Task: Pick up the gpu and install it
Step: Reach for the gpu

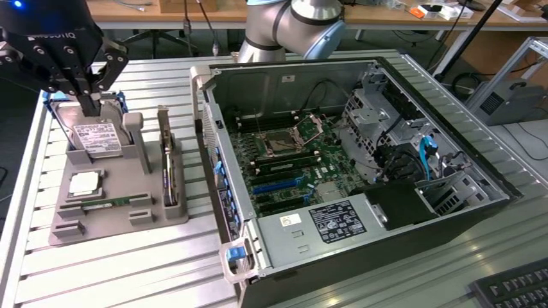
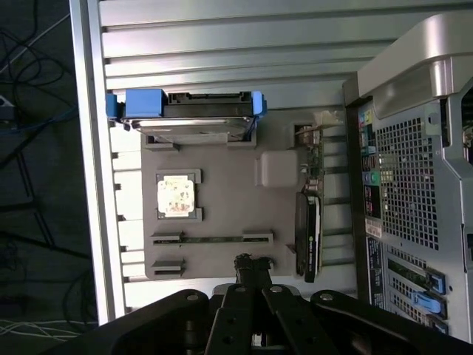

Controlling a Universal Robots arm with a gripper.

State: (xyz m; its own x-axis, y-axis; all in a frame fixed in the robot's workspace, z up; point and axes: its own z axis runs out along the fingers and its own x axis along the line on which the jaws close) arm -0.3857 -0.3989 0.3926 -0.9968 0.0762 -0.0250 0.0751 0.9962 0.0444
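The job has not really started. The gpu (image 1: 169, 172) is not picked up yet. It stands on its thin edge in a slot on the grey tray (image 1: 120, 221), on the side of the tray toward the exterior view's right. Picking it up and putting it in the computer are both left to do.

At the tray's end on the exterior view's left, the gripper (image 1: 88, 97) hangs over the tray. Its two fingers are pressed together and hold nothing.

On the tray below it sits a hard drive (image 1: 94, 138) with blue clips. A square processor chip (image 1: 83, 184) and a thin memory stick (image 1: 107, 204) also lie on the tray, nearer the front than the hard drive.

Just past the tray on the exterior view's right is the open computer case (image 1: 360, 147). Its side wall rises between the tray and the green board inside, so I think the card must go up and over it. Wires hang inside the case too.
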